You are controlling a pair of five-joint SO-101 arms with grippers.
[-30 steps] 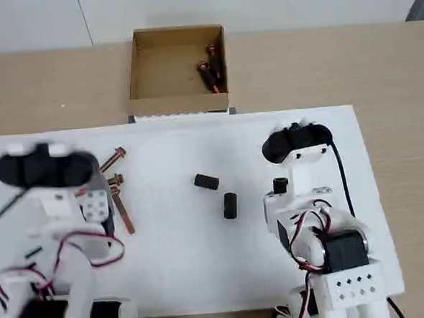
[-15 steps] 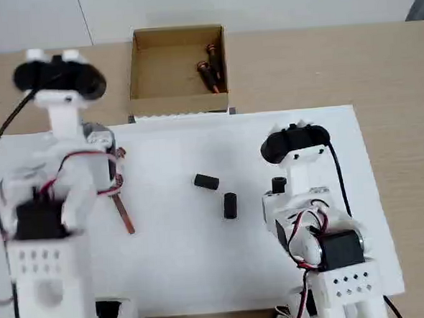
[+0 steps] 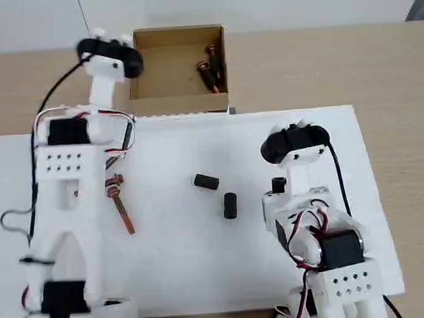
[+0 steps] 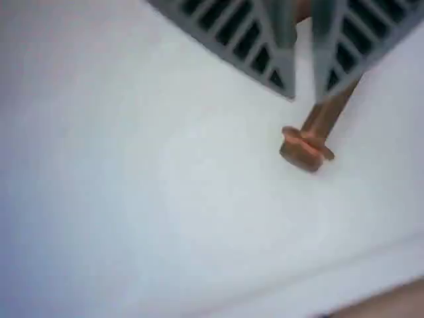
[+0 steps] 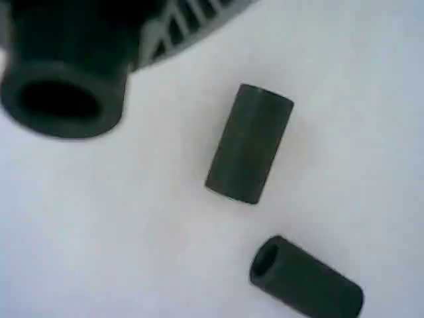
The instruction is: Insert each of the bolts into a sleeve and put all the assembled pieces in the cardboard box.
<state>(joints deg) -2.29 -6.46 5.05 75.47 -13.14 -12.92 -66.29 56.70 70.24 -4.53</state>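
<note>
My left gripper point(image 4: 305, 96) hovers over a copper bolt point(image 4: 308, 142) lying on the white sheet; its fingers stand close together with only a thin slit between them, above the shank. The left arm point(image 3: 88, 130) stretches toward the cardboard box point(image 3: 180, 103), which holds assembled pieces point(image 3: 210, 65). Two more bolts point(image 3: 115, 181) point(image 3: 121, 211) lie beside that arm. My right gripper point(image 3: 280, 187) is shut on a black sleeve point(image 5: 63, 93). Two loose sleeves point(image 3: 206, 182) point(image 3: 230, 205) lie mid-sheet, also seen as the sleeves point(image 5: 250, 142) point(image 5: 306, 278).
The white sheet point(image 3: 183, 276) covers the wooden table point(image 3: 394, 68); the box stands just past its far edge. Open sheet lies between the two arms in front of the loose sleeves.
The left arm has swung up from the front left corner and stretched out over the bolts toward the box. The right arm has stayed put with its sleeve.
</note>
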